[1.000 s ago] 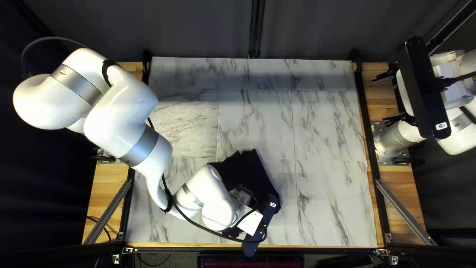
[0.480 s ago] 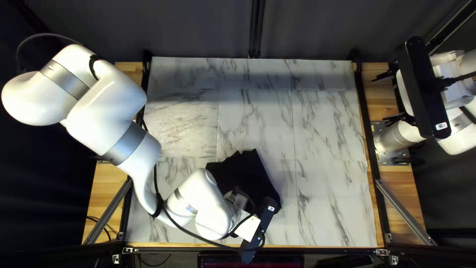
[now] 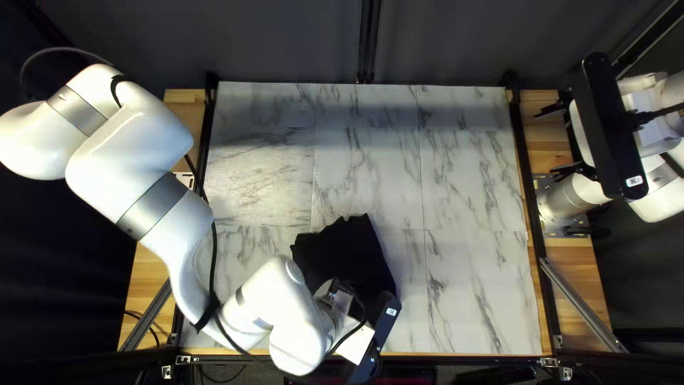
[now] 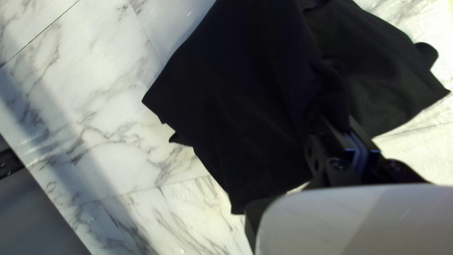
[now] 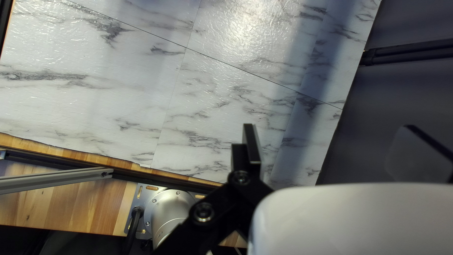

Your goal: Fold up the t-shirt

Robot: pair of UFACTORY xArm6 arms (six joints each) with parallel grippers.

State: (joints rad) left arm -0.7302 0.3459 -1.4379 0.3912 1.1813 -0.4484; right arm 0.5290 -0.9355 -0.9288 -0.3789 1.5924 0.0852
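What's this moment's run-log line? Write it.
left gripper: shut on black t-shirt | right gripper: open, holding nothing | t-shirt: rumpled on marbled tabletop

T-shirt on table, nearer half

the t-shirt is black, the tabletop white with grey veining.

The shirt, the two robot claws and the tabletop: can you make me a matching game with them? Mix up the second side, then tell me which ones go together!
Things:
1. shirt
2. left claw
3. right claw
4. tabletop

What fits:
A. spread open, holding nothing
B. white with gray streaks
C. black all over
D. down at the cloth

Right pairs: 1-C, 2-D, 3-A, 4-B
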